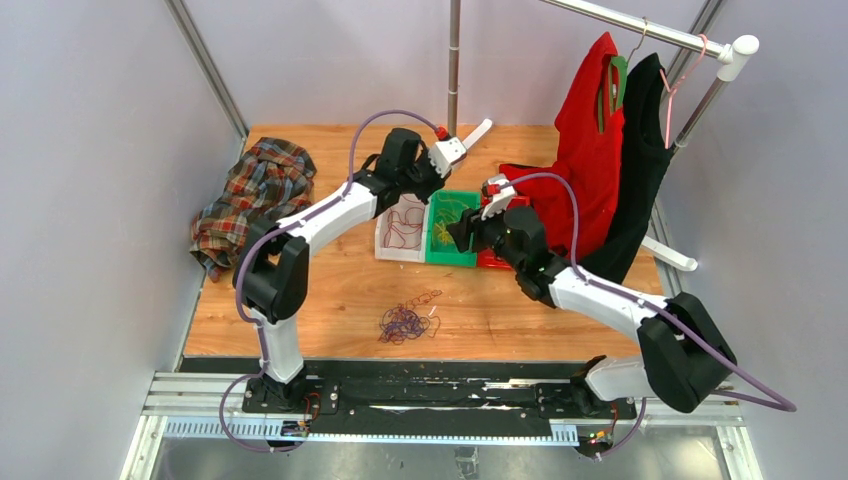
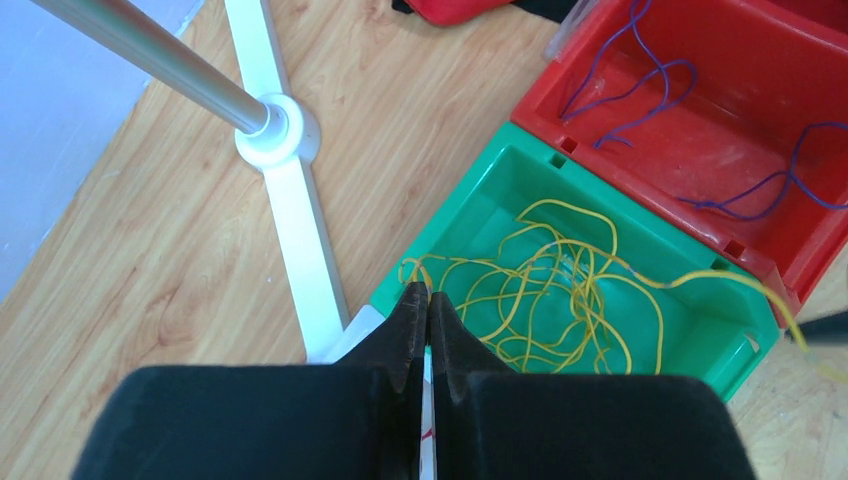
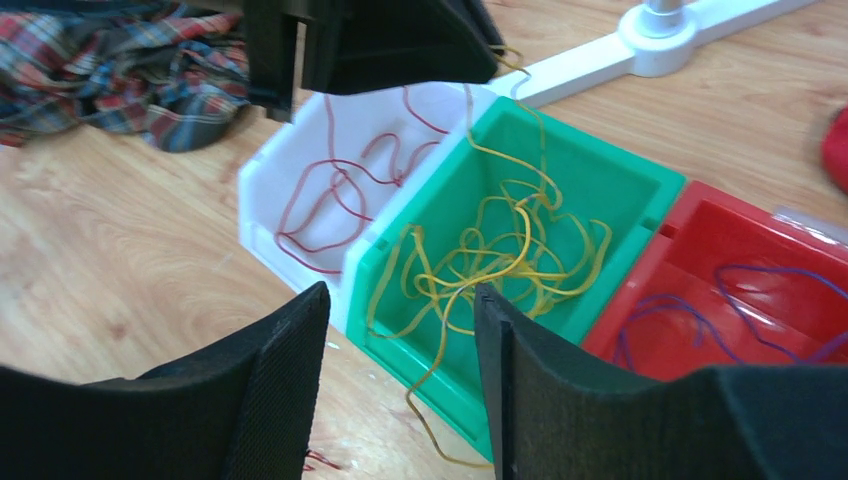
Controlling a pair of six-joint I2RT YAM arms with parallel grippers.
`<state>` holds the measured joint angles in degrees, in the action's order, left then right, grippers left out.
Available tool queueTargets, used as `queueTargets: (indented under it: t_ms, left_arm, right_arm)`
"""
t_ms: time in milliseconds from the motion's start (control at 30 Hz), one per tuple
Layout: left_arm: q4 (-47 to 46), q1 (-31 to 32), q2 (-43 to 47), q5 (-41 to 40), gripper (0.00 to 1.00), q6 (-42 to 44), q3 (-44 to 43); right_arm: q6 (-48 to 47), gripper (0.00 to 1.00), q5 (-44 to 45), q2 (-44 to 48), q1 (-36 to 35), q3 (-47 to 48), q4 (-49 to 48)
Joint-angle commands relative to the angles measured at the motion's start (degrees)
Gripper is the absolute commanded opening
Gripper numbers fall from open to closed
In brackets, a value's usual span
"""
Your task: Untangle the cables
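Three bins stand side by side: a white bin point(image 3: 262, 190) with dark red cables point(image 3: 330, 190), a green bin point(image 3: 415, 335) with yellow cables point(image 3: 500, 250), and a red bin point(image 3: 690, 250) with purple cables point(image 3: 760, 280). A mixed purple and dark red bunch point(image 1: 405, 322) lies on the table in front. My left gripper point(image 2: 428, 295) is shut over the green bin's point(image 2: 478, 190) far corner. A yellow strand point(image 3: 535, 150) runs up from the bin to its tips. My right gripper point(image 3: 400, 300) is open and empty just before the green bin. One yellow strand trails over the bin's front wall between its fingers.
A plaid shirt point(image 1: 255, 195) lies at the table's left. A clothes rack's white foot point(image 2: 290, 200) and pole point(image 1: 455, 60) stand behind the bins. A red garment point(image 1: 590, 150) and a black one point(image 1: 640, 170) hang at the right, reaching the table near the red bin.
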<state>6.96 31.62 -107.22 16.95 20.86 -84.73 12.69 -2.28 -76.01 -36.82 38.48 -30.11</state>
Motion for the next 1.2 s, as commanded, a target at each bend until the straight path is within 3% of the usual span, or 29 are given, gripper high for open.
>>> queueTargets:
  t_ms: [0, 367, 533, 733, 933, 1067, 1167]
  left_arm:
    - [-1.4, 0.3, 1.3, -2.4, 0.00, 1.0, -0.4]
    - [-1.6, -1.0, 2.5, -2.3, 0.00, -0.2, -0.4]
    - [-2.4, -1.0, 2.4, -2.0, 0.00, -1.4, -0.5]
    - [-4.3, -1.1, 0.0, -5.2, 0.00, -5.3, -5.5]
    - [-3.2, -1.5, -1.3, -4.2, 0.00, -7.2, -8.1]
    - [-2.8, -1.5, -1.4, -3.7, 0.00, -6.6, -8.0]
    - [-2.8, -1.5, -1.4, -3.3, 0.00, -6.5, -7.8]
  right_arm:
    - [2.8, 0.52, -5.9, -1.6, 0.6, 4.6, -1.4]
    - [1.5, 0.47, -7.4, -7.6, 0.6, 10.7, 5.7]
    - [1.4, 0.48, -3.9, -6.2, 0.7, 7.9, 5.8]
    - [1.4, 0.39, -3.8, -5.7, 0.8, 7.0, 7.8]
    - [1.1, 0.50, 0.5, -10.2, 0.8, 12.7, 17.4]
    - [2.1, 0.50, 0.4, -12.5, 0.8, 13.2, 19.5]
    - [3.3, 0.45, -0.6, -16.5, 0.8, 14.2, 18.7]
